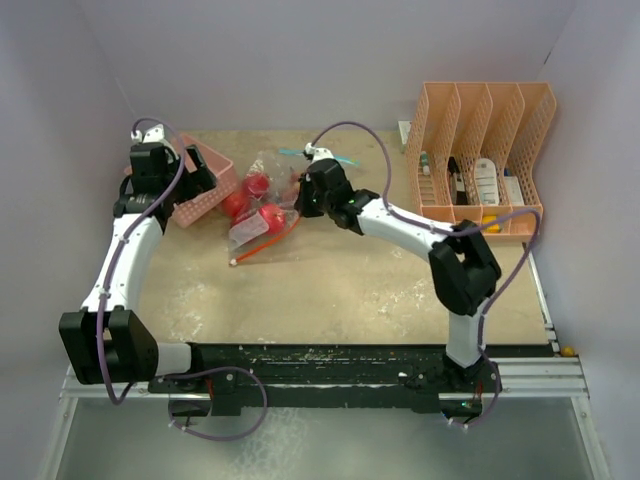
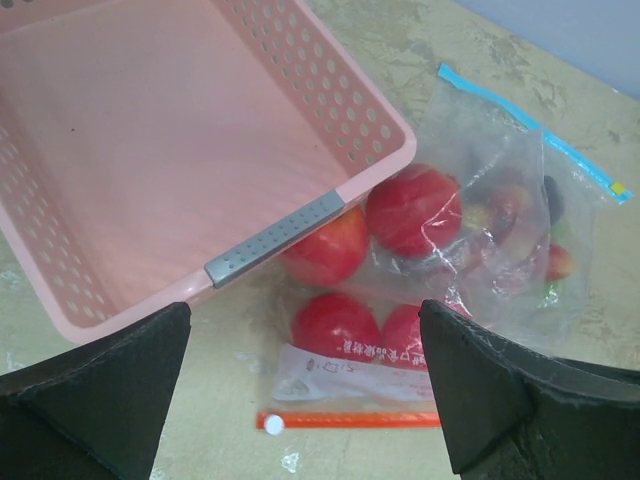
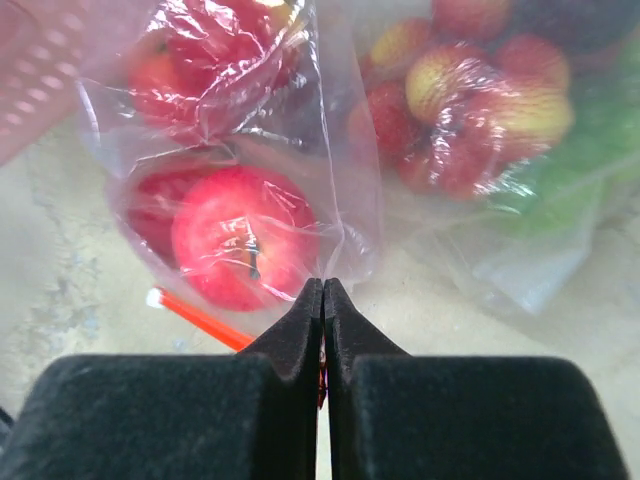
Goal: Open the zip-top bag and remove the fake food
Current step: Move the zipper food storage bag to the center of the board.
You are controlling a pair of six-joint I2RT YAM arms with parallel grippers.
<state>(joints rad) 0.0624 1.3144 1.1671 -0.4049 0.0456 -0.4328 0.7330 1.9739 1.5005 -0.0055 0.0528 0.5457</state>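
Red print on a white label (image 2: 345,372) of the clear zip-top bag (image 2: 470,200) is too small to be read. The fake food (image 2: 412,208), red apples in it and smaller pieces in a second bag, is on the table (image 2: 420,50) beside a pink basket (image 2: 330,90). The left fingers (image 2: 110,390) are spread wide; the right fingers (image 3: 290,340) are pressed together at the bag's film.
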